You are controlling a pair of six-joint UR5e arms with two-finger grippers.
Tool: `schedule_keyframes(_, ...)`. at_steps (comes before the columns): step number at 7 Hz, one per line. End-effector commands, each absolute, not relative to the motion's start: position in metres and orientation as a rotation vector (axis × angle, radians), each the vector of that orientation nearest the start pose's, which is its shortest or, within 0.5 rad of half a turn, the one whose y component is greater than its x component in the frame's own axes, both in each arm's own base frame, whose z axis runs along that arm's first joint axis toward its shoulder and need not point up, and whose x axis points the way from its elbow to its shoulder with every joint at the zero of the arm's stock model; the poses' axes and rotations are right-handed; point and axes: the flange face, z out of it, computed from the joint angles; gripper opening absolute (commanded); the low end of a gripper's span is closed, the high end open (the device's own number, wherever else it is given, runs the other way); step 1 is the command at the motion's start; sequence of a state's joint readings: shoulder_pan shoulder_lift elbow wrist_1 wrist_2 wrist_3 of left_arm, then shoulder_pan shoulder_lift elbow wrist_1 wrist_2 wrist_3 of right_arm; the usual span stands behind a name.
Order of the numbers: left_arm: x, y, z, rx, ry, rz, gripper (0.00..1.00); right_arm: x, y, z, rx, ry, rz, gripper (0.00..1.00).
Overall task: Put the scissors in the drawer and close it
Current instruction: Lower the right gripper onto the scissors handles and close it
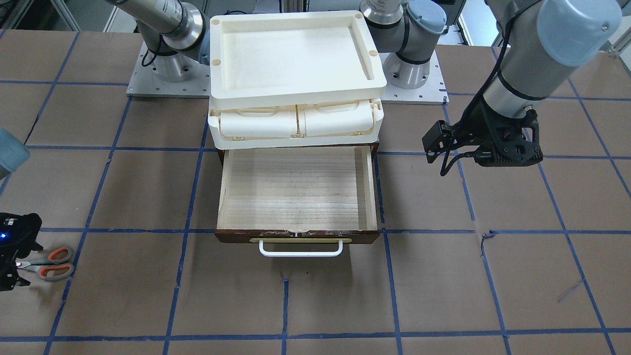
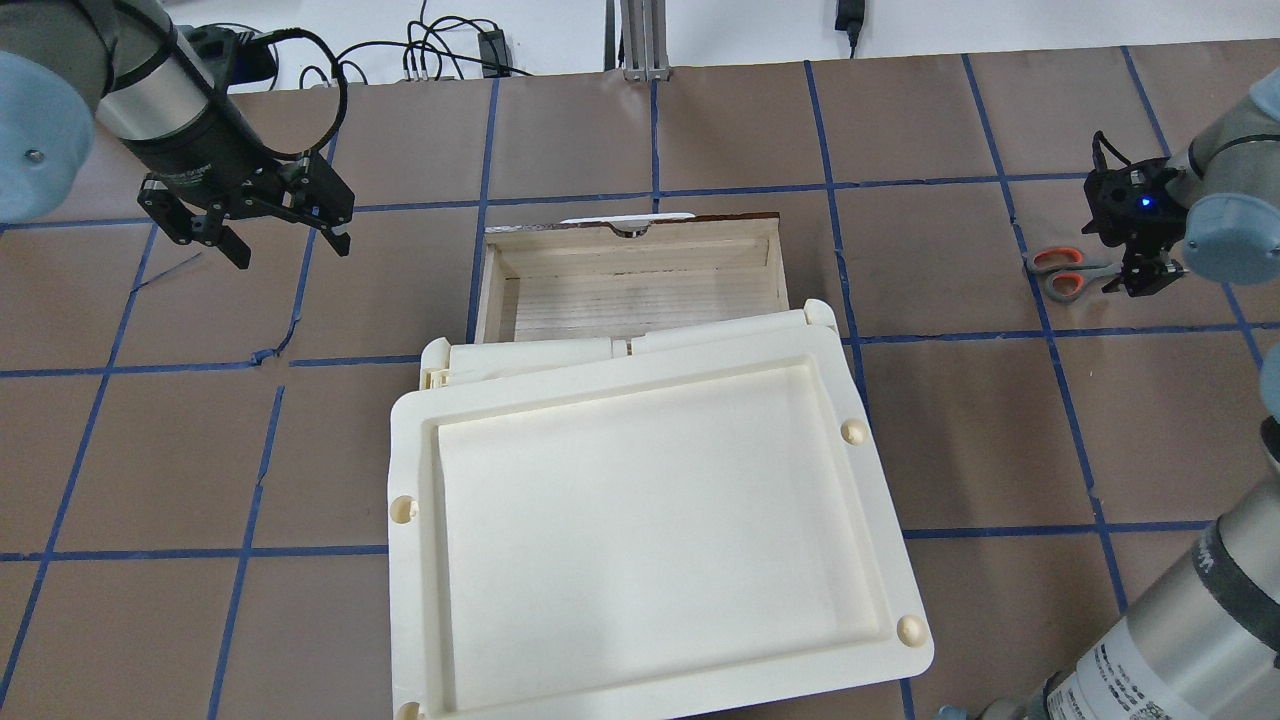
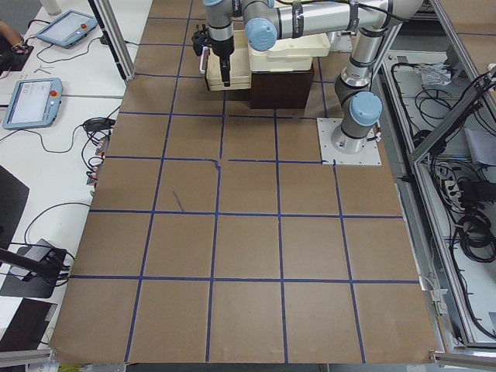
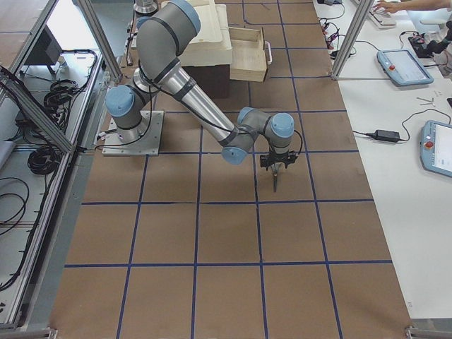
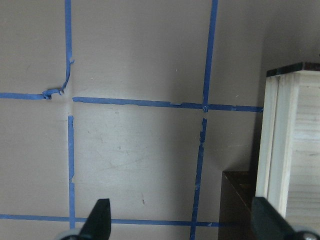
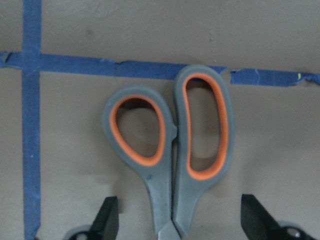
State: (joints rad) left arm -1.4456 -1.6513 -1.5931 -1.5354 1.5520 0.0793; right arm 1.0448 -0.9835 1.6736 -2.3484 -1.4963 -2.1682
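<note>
The grey scissors with orange-lined loops (image 1: pixel 49 263) lie flat on the brown paper table (image 1: pixel 443 276) at the lower left of the front view. They are well apart from the open pale wood drawer (image 1: pixel 368 190) in the middle. The right gripper (image 6: pixel 180 220) is just above them, fingers spread, one on each side. A big cream plastic box (image 1: pixel 296 91) sits on top, behind the open drawer. The left gripper (image 2: pixel 290 245), spread too, hangs at the upper left of the overhead view.
</note>
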Motion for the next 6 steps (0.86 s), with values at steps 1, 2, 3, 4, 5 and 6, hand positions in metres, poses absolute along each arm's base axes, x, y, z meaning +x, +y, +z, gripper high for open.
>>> schedule_keyframes(1, -0.0757, -0.5275, 0.4366, -0.057, 3.163, 0.118, 1.00, -0.2051, -0.6283, 0.1741, -2.346, 2.183, -0.137, 0.83)
schedule_keyframes(2, -0.0759, -0.5271, 0.4351, -0.064, 3.164, 0.123, 1.00, -0.2059, -0.6279, 0.1730, -2.346, 2.184, -0.122, 0.73)
schedule_keyframes(3, -0.0760, -0.5262, 0.4350, -0.064, 3.164, 0.125, 1.00, -0.2071, -0.6272, 0.1730, -2.347, 2.189, -0.101, 0.37)
schedule_keyframes(4, -0.0763, -0.5254, 0.4317, -0.062, 3.166, 0.132, 1.00, -0.2084, -0.6288, 0.1754, -2.351, 2.194, -0.098, 0.19)
schedule_keyframes(5, -0.0759, -0.5258, 0.4325, -0.062, 3.163, 0.128, 1.00, -0.2084, -0.6288, 0.1764, -2.353, 2.195, -0.099, 0.08)
schedule_keyframes(6, -0.0761, -0.5239, 0.4316, -0.059, 3.163, 0.135, 1.00, -0.2083, -0.6292, 0.1818, -2.353, 2.204, -0.107, 0.04)
